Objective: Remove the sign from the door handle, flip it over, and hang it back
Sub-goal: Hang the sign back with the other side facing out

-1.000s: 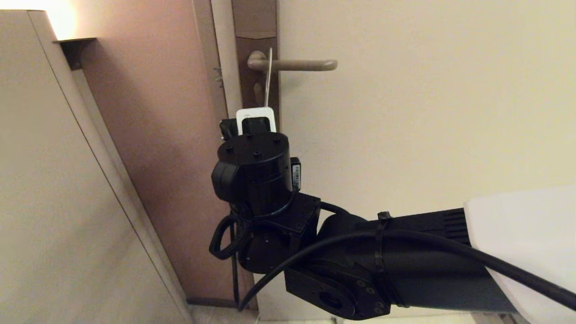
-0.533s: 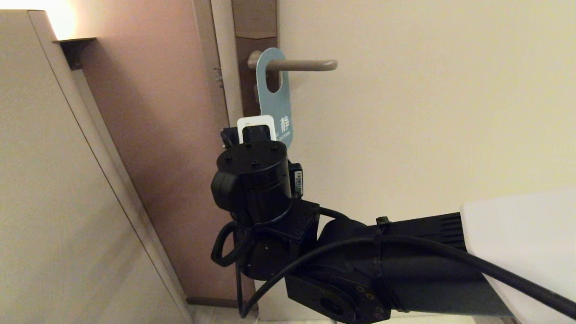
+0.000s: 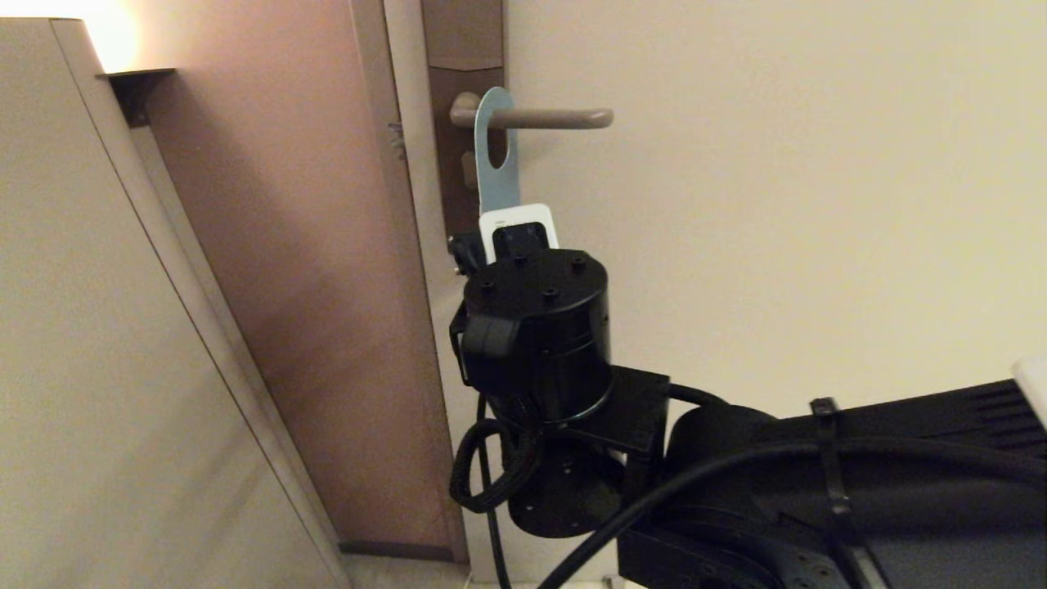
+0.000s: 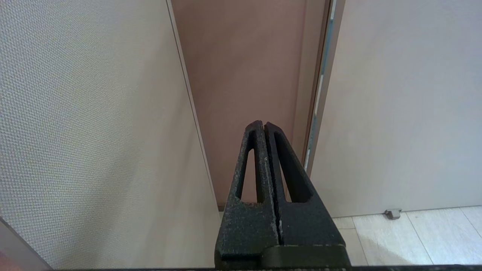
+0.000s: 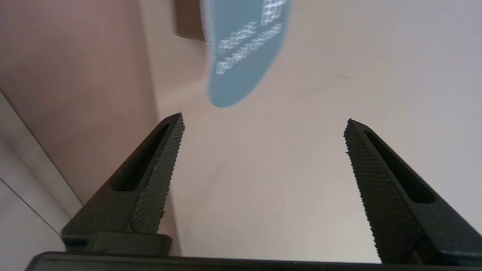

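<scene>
Teal side facing out, the sign [image 3: 498, 168] hangs by its oval hole on the door handle [image 3: 556, 119], free of my grip. My right gripper [image 5: 263, 124] sits just below the sign's lower end, fingers [image 5: 158, 177] spread wide with nothing between them. My left gripper [image 4: 263, 128] is parked low near the door edge [image 4: 320, 98], fingers pressed together and empty.
</scene>
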`<state>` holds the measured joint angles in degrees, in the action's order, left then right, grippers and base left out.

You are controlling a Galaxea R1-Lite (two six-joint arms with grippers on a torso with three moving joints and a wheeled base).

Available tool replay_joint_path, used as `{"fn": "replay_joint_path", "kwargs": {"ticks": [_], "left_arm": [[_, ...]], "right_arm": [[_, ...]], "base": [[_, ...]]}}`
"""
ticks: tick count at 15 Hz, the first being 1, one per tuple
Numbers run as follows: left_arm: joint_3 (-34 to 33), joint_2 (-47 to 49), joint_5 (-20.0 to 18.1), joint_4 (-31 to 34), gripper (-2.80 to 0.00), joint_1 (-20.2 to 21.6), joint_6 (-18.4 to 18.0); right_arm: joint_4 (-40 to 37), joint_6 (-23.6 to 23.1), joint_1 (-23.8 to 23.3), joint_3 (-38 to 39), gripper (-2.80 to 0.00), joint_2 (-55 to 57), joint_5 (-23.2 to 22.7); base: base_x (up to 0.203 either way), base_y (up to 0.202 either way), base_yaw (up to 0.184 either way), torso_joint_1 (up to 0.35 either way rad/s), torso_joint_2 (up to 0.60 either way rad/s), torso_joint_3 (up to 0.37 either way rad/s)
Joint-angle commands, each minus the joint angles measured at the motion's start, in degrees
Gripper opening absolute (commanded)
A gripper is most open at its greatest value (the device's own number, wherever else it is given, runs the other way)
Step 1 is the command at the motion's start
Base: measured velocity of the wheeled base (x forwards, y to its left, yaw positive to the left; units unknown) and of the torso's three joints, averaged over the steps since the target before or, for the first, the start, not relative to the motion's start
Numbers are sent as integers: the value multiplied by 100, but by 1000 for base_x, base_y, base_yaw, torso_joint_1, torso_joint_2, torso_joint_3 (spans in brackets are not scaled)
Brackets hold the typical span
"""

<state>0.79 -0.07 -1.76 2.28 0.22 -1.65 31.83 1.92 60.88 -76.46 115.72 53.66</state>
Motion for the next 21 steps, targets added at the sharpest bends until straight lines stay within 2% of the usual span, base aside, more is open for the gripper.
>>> {"fn": "replay_joint_path", "kwargs": {"ticks": [1, 6, 7, 8, 17, 21], "left_arm": [[0, 7, 0, 1, -280, 4, -2], [0, 7, 0, 1, -280, 4, -2], [0, 7, 0, 1, -280, 4, -2], [0, 7, 0, 1, -280, 4, -2], [0, 7, 0, 1, -280, 4, -2], [0, 7, 0, 1, -280, 4, -2]], "right_arm": [[-5, -9, 0, 378, 0, -581, 23], [-28, -17, -17, 1129, 0, -1348, 22], [-19, -8, -15, 1142, -46, -1385, 31], [-19, -8, -15, 1134, -280, -1411, 31], [-4, -78, 45, 602, -280, -1013, 22], [24, -101, 64, -89, -280, -517, 42]], "base": [[0, 0, 0, 0, 0, 0], [0, 0, 0, 0, 0, 0], [0, 0, 0, 0, 0, 0], [0, 0, 0, 0, 0, 0], [0, 0, 0, 0, 0, 0], [0, 0, 0, 0, 0, 0]]}}
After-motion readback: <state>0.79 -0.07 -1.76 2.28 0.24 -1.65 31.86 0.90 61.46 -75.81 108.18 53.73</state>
